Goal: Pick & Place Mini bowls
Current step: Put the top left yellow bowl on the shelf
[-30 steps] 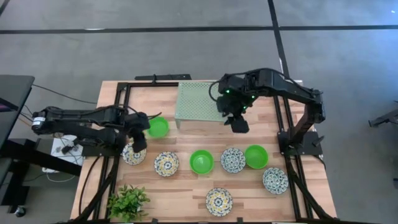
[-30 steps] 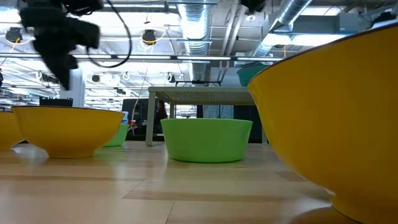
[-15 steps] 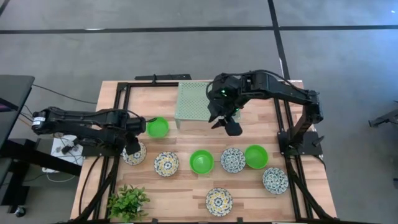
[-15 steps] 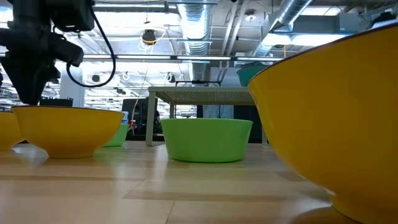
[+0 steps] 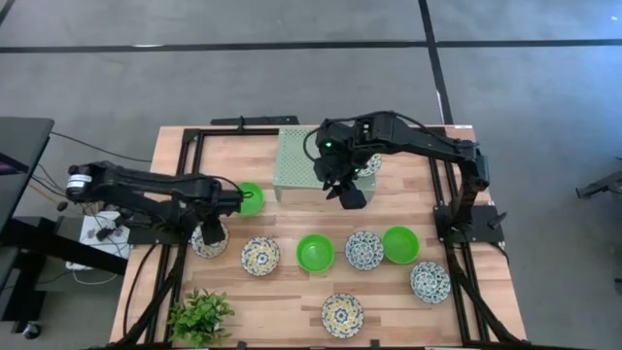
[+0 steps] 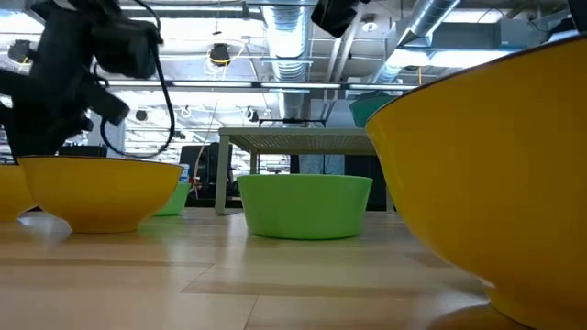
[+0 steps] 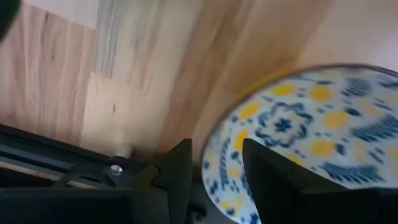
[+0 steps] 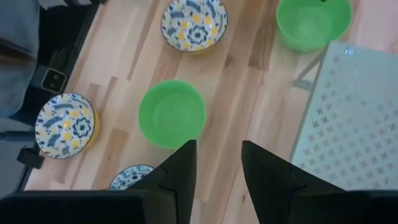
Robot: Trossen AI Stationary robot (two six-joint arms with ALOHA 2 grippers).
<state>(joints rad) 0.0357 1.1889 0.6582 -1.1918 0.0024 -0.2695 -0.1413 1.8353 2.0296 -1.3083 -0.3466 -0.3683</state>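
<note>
Eight mini bowls stand on the wooden table [image 5: 243,292], green ones [image 5: 314,253] among floral ones [image 5: 259,256]. My left gripper [image 5: 209,231] points down, open, over the far-left floral bowl [image 5: 202,245]. In the left wrist view one finger [image 7: 177,171] stands outside that bowl's rim [image 7: 211,152] and the other [image 7: 267,177] over its inside. My right gripper [image 5: 348,192] hangs open and empty above the table, at the near edge of the pale green rack [image 5: 296,160]. Below it sits a green bowl [image 8: 171,114]. My left gripper comes at the floral bowl from above, with its open fingers on either side of the rim [image 7: 211,152] on the side toward the table's far edge. The bowl rests on the table. Whether a finger touches it, I cannot tell.
A leafy plant [image 5: 199,316] stands at the near left corner. Another green bowl [image 5: 248,199] sits just beyond my left gripper. Black frame rails [image 5: 185,185] run along the table's left and right sides. Bare wood lies between the rack and the row of bowls.
My left gripper has sunk and tipped to point straight down, coming toward the near edge onto the far-left floral bowl. My right gripper has gone toward the table's left along the rack's near edge and come down a little. No bowl has moved.
</note>
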